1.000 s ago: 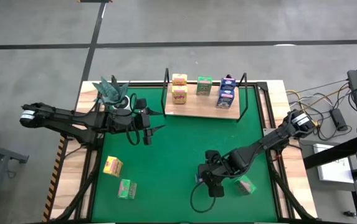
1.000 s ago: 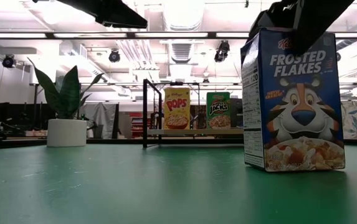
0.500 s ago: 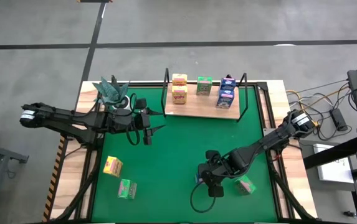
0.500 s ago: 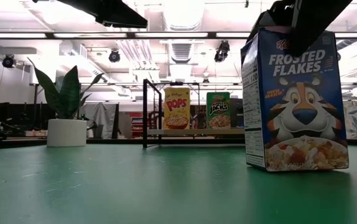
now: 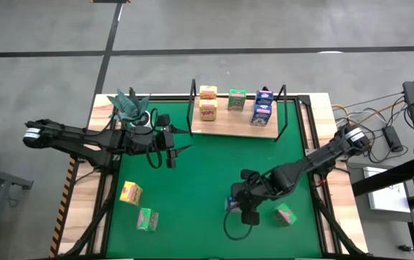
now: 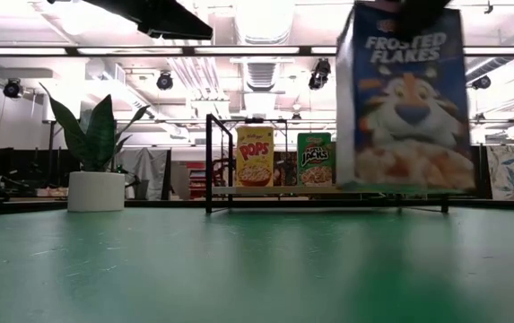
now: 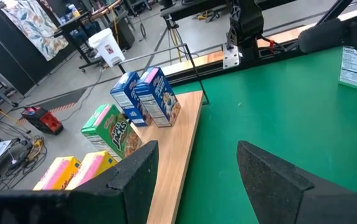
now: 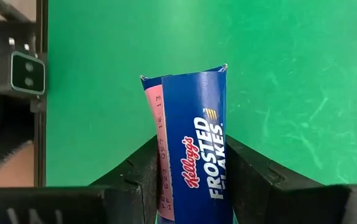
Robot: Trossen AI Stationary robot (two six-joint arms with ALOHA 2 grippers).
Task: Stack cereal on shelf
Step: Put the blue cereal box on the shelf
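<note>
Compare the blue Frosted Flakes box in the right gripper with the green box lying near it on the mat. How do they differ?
The Frosted Flakes box hangs clear of the green mat, clamped in the right gripper; the green box rests on the mat, untouched. One is blue, the other green. Both are small cereal boxes not yet on the shelf.

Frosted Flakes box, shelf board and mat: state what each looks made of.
Frosted Flakes box, clamped in the right gripper: thin printed card, slightly glossy, with folded edges. Shelf board: light wood or laminate, matte and smooth; grain too faint to tell. Mat: green, matte, probably rubber or felt, with faint scuffs.
</note>
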